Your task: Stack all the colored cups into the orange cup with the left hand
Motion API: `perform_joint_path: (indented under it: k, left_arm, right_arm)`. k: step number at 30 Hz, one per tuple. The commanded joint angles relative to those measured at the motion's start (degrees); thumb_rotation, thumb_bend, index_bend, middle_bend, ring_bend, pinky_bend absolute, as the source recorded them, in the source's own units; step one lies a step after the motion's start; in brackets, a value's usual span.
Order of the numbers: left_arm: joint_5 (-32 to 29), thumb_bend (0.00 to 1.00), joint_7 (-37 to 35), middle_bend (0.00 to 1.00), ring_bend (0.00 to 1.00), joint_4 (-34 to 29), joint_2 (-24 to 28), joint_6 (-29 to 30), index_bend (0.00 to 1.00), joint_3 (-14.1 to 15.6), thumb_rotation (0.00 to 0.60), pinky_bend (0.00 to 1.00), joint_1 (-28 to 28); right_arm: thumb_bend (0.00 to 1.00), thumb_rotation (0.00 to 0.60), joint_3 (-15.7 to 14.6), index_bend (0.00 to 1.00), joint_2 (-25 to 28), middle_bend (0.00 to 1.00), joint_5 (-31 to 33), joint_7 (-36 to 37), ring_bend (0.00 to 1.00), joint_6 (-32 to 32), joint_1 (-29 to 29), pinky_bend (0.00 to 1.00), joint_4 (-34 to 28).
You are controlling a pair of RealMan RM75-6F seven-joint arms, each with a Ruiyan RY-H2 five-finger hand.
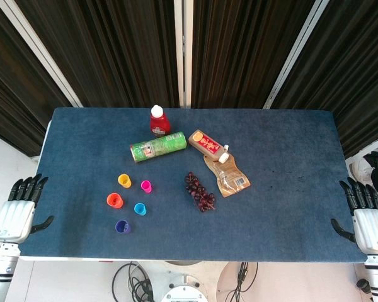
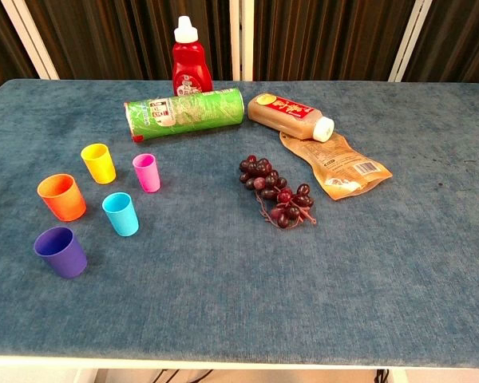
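Five small cups stand upright and apart on the blue table's left part: an orange cup [image 1: 114,200] [image 2: 61,196], a yellow cup [image 1: 124,180] [image 2: 98,163], a pink cup [image 1: 146,186] [image 2: 146,172], a light blue cup [image 1: 140,209] [image 2: 120,214] and a purple cup [image 1: 121,226] [image 2: 61,251]. My left hand [image 1: 20,207] hangs off the table's left edge, fingers straight, holding nothing. My right hand [image 1: 364,212] hangs off the right edge, also empty with fingers apart. Neither hand shows in the chest view.
A green canister [image 1: 158,147] [image 2: 184,112] lies on its side behind the cups. A red bottle [image 1: 159,120] [image 2: 191,61] stands at the back. A brown bottle [image 1: 208,145] [image 2: 290,115], a tan pouch [image 1: 229,177] [image 2: 340,166] and dark grapes [image 1: 199,191] [image 2: 275,191] lie mid-table.
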Motion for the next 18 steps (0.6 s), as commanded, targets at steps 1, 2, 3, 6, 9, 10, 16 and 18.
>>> perform_joint_path:
  k: [1, 2, 3, 6, 9, 10, 16, 18]
  left_arm:
    - [0.12, 0.19, -0.52, 0.00, 0.00, 0.54, -0.42, 0.03, 0.04, 0.05, 0.600, 0.00, -0.01]
    - [0.28, 0.19, -0.53, 0.00, 0.00, 0.67, -0.47, 0.14, 0.04, 0.09, 0.600, 0.00, 0.00]
    - [0.40, 0.19, -0.56, 0.00, 0.00, 0.71, -0.48, 0.28, 0.04, 0.11, 0.600, 0.00, 0.03]
    - [0.66, 0.19, -0.86, 0.00, 0.00, 0.45, -0.39, 0.74, 0.04, 0.11, 0.600, 0.00, 0.19]
    - [1.29, 0.19, -0.74, 0.00, 0.00, 0.00, -0.18, 1.14, 0.04, 0.27, 0.600, 0.00, 0.25]
    - [1.58, 0.19, -0.69, 0.00, 0.00, -0.15, -0.11, 1.30, 0.04, 0.32, 0.600, 0.00, 0.25]
    - [4.20, 0.19, -1.55, 0.01, 0.00, -2.91, 1.51, 0.89, 0.04, 0.96, 0.600, 0.01, -0.59]
    - [5.70, 0.19, -2.23, 0.03, 0.00, -4.63, 2.47, 0.18, 0.06, 1.55, 0.600, 0.03, -1.17]
  right_arm:
    - [0.17, 0.600, -0.02, 0.00, -0.23, 0.00, 0.00, -0.08, 0.00, -0.10, 0.02, 0.00, 0.26]
    - [0.17, 0.600, -0.02, 0.00, -0.26, 0.00, -0.09, -0.23, 0.00, -0.11, 0.06, 0.00, 0.29]
    - [0.17, 0.600, -0.02, 0.00, -0.27, 0.00, -0.17, -0.32, 0.00, -0.12, 0.09, 0.00, 0.26]
    - [0.18, 0.600, -0.03, 0.00, -0.25, 0.00, -0.39, -0.48, 0.00, -0.12, 0.18, 0.00, 0.07]
    - [0.17, 0.600, 0.00, 0.00, -0.12, 0.00, -0.47, -0.52, 0.00, -0.09, 0.20, 0.00, -0.09]
    - [0.17, 0.600, 0.08, 0.00, -0.08, 0.00, -0.43, -0.44, 0.00, -0.03, 0.20, 0.00, -0.10]
    - [0.17, 0.600, 0.67, 0.00, 0.31, 0.00, 0.05, 0.26, 0.00, 0.17, 0.26, 0.00, -0.27]
    - [0.17, 0.600, 0.64, 0.00, 0.50, 0.00, 0.14, 0.41, 0.00, -0.06, 0.30, 0.00, -0.15]
